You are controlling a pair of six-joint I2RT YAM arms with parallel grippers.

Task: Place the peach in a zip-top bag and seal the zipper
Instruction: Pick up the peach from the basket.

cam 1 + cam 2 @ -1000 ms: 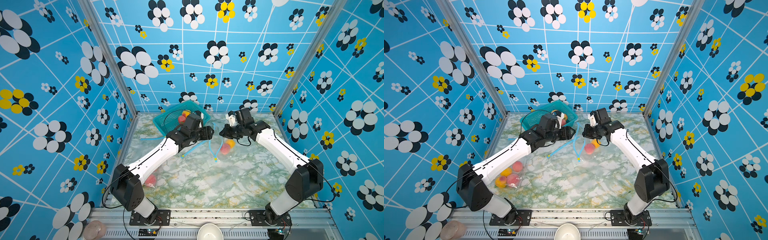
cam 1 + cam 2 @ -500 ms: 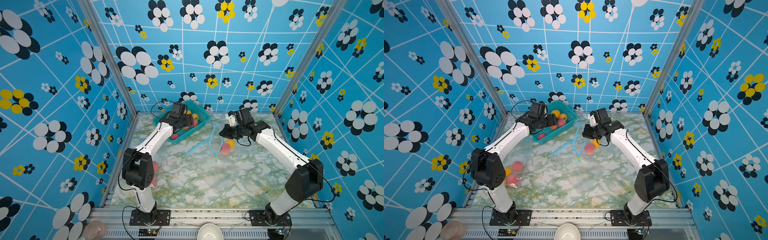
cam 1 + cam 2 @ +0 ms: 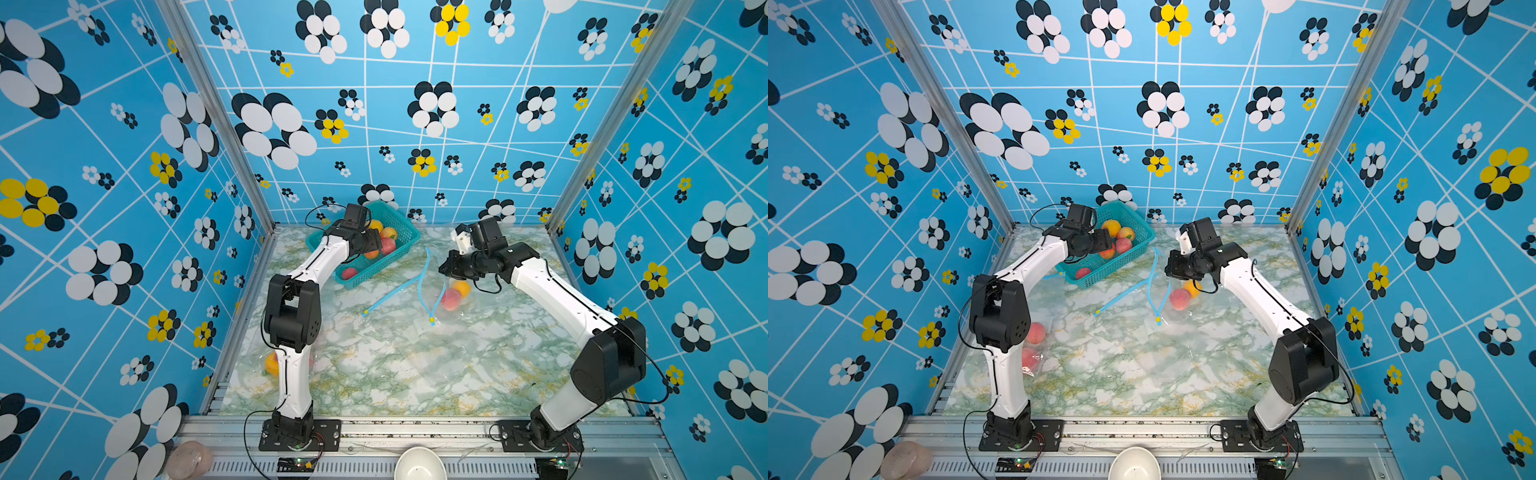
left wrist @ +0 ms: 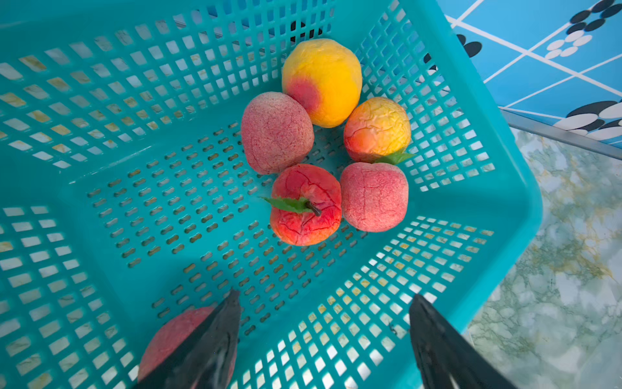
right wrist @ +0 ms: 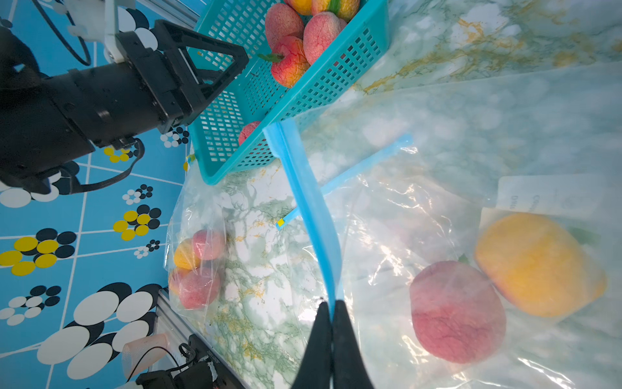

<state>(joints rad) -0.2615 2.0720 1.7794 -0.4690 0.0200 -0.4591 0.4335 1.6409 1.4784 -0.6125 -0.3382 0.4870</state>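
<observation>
Your left arm is no longer reaching toward the middle of the table as it was a second ago. It is now hovering over the teal basket [image 3: 372,275] at the upper centre of both top views, and its claw has been widening. The left gripper [image 4: 324,298] is standing wide open and holding nothing. It is pointing at five peaches clustered on the basket floor, with the red leafed peach [image 4: 304,205] lying nearest the fingertips. A half-hidden peach [image 4: 175,336] is peeking out from behind one finger.

Your right gripper [image 5: 331,304] is staying put just right of centre in both top views. Its jaws are pressing together on the blue zipper strip [image 5: 309,202] of the clear zip-top bag [image 5: 387,235]. Inside that bag a pink peach [image 5: 457,313] and a yellow peach [image 5: 538,266] are lying side by side. A second bag of peaches [image 3: 1034,345] is sitting at the table's lower left, beside the left arm.
</observation>
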